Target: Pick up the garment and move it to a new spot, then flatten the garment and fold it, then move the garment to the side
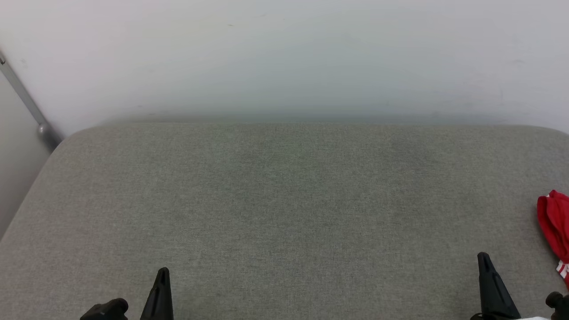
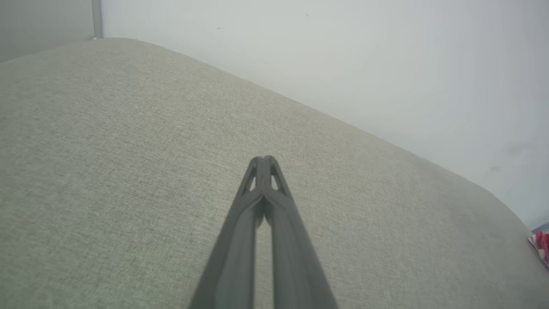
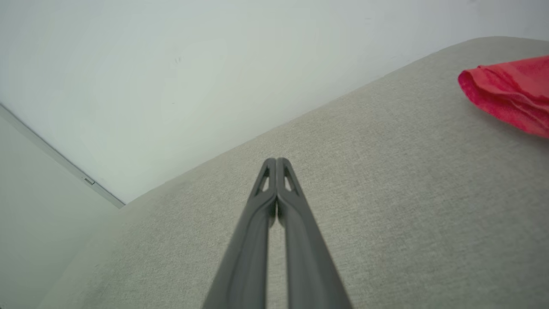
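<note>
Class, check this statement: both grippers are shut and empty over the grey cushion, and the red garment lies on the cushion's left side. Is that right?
Not quite: the side is wrong. The head view shows the garment on the right side of the cushion, beyond the right gripper. The left gripper and the right one are indeed shut and empty.

Grey woven cloth cushion (image 1: 284, 213), matt; red garment (image 1: 554, 226) soft cloth; wall (image 1: 284, 58) smooth matt.
</note>
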Robot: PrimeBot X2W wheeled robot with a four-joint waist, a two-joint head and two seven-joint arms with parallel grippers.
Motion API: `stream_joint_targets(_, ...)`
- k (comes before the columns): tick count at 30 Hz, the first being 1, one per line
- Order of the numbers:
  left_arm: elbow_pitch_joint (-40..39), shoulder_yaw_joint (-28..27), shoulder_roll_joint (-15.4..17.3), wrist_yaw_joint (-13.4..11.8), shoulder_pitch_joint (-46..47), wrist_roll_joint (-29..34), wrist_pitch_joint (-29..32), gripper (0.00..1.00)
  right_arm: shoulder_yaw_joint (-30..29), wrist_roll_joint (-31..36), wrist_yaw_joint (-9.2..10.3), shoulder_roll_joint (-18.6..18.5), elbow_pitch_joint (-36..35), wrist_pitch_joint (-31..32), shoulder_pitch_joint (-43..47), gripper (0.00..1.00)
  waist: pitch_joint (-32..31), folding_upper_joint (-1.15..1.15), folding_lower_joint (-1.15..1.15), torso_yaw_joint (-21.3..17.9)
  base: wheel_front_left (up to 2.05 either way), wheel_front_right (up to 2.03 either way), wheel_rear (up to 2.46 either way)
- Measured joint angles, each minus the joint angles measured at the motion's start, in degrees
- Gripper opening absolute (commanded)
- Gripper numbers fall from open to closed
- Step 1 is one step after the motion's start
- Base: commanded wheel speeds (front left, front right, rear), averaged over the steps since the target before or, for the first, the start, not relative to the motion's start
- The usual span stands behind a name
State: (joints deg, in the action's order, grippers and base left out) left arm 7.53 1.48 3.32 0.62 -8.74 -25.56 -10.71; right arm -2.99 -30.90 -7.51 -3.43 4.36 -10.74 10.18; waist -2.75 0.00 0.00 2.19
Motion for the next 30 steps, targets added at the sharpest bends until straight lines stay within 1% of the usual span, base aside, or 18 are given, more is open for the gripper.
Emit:
stream_joint_targets(9,0.94,-0.46,0.20,0.90,2.00,-9.07,1.90,0.00,0.07,-8.47,0.00,-0.22,1.34,1.76,-2.06,0.00,0.25,0.00,0.00,-0.18,0.00,0.00,0.00)
stream_joint_targets(30,2.44,-2.03,0.48,2.77,5.81,-27.39,6.01,0.00,-0.07,-25.44,0.00,-0.57,3.83,5.79,-5.81,0.00,0.85,0.00,0.00,-0.64,0.00,0.00,0.00)
